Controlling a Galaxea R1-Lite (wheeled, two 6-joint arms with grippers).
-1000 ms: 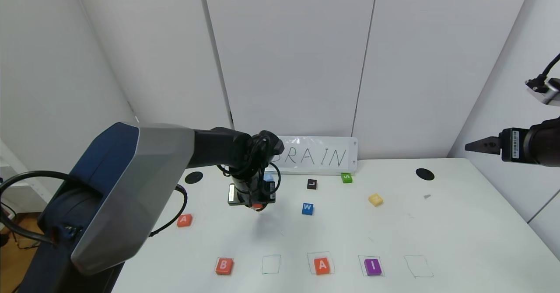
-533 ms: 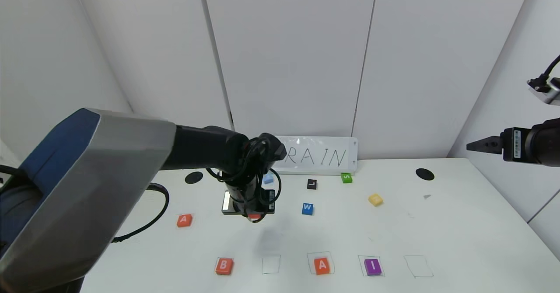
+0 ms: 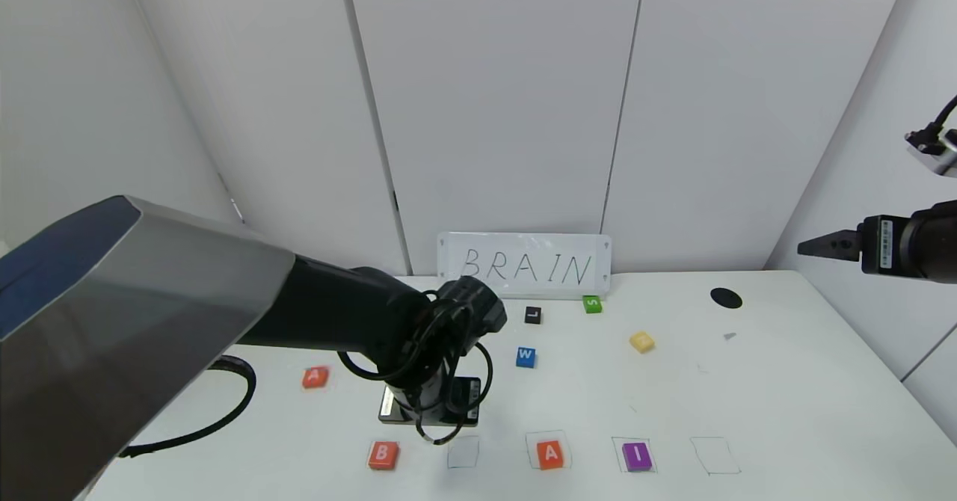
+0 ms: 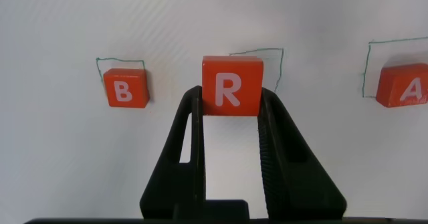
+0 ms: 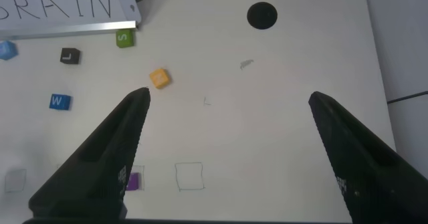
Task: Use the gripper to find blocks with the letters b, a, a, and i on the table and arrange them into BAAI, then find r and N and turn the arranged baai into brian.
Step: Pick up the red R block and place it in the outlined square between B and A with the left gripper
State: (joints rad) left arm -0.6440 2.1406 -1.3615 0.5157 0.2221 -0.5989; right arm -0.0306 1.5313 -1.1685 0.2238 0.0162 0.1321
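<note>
My left gripper (image 4: 231, 97) is shut on the orange-red R tile (image 4: 231, 85) and holds it just above the table (image 3: 785, 381), at the empty pen square (image 4: 257, 53) between the B tile (image 4: 124, 87) and an A tile (image 4: 404, 83). In the head view that wrist (image 3: 430, 404) hides the R. The front row reads B (image 3: 383, 455), empty square (image 3: 463, 452), A (image 3: 550, 454), purple I (image 3: 637, 456). A second A (image 3: 315, 376) lies at the left. The yellow N (image 3: 641, 342) sits mid-right. My right gripper (image 5: 227, 97) hangs open, high at the right.
Blue W (image 3: 525, 357), black L (image 3: 532, 315) and green S (image 3: 592, 303) lie toward the back, before a BRAIN sign (image 3: 523, 265). An empty square (image 3: 715, 455) is right of the I. A black hole (image 3: 726, 297) marks the back right.
My left arm has carried the R tile from mid-table toward the front row, down to the empty square between B and A. The right arm has stayed put.
</note>
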